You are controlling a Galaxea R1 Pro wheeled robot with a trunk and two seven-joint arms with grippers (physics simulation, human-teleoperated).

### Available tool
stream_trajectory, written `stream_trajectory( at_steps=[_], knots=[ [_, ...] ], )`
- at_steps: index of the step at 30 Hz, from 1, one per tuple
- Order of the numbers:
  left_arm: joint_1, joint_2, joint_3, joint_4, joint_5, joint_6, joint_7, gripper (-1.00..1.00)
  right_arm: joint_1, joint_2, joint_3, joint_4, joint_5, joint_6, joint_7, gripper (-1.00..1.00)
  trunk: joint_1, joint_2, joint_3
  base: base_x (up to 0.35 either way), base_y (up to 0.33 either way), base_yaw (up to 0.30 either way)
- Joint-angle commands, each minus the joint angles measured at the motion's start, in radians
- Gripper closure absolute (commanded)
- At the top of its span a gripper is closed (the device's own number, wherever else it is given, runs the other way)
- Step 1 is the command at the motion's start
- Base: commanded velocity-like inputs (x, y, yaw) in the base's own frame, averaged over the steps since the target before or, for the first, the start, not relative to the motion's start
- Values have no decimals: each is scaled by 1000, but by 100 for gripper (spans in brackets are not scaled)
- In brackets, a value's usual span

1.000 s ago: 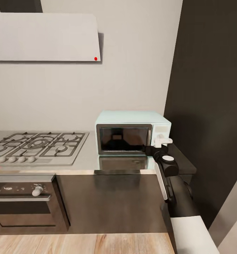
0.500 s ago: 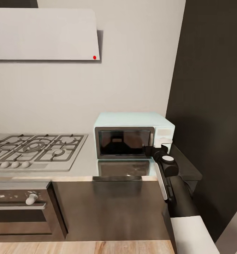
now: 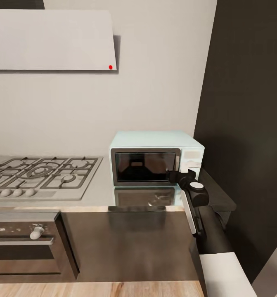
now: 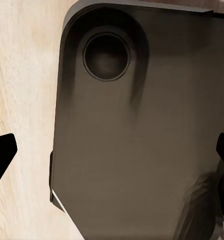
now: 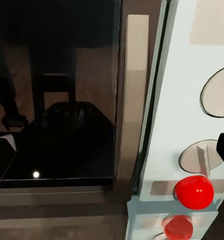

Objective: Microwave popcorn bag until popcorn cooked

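Right gripper [image 3: 187, 173] fingers spread apart, empty, just before the shut boxy mint-blue microwave [image 3: 155, 159] panel with its round red button [image 5: 193, 191], on the glossy grey desk [image 3: 101, 187]. Left fingers [image 4: 0, 157]: parted, empty.

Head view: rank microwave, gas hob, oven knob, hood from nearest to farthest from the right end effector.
1. microwave, directly at the right end effector
2. gas hob, left along the countertop
3. oven knob, lower left, about as far as the hob; too close to call
4. hood, upper left

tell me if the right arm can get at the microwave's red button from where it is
Probably yes: the right gripper sits right at the microwave control panel, and the red button lies close ahead between its fingertips, nothing between.
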Motion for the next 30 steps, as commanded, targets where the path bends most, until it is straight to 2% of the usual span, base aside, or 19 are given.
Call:
stream_trajectory(
  at_steps=[1, 8, 20, 23, 30],
  knots=[
    [1, 0, 1, -2, 8, 0, 0, -100, -1, 0, 1, -1, 10, 3, 0, -100, 0, 0, -1, 0, 0, 0],
    [1, 0, 1, -2, 8, 0, 0, -100, -1, 0, 1, 5, 14, -5, -1, -100, 0, 0, -1, 163, 0, 0],
    [1, 2, 1, -2, 9, 1, 0, -100, -1, 0, 2, 6, 13, -6, 0, -100, 0, 0, -1, 19, -7, 0],
    [1, 1, 13, -2, 10, 1, -1, -100, -1, 0, 2, 7, 12, -7, 0, -100, 0, 0, -1, 109, -136, 0],
    [1, 0, 16, -2, 10, 1, -2, -100, -1, 0, 2, 21, 14, -18, 0, -100, 0, 0, -1, 13, -17, 0]
  ],
)
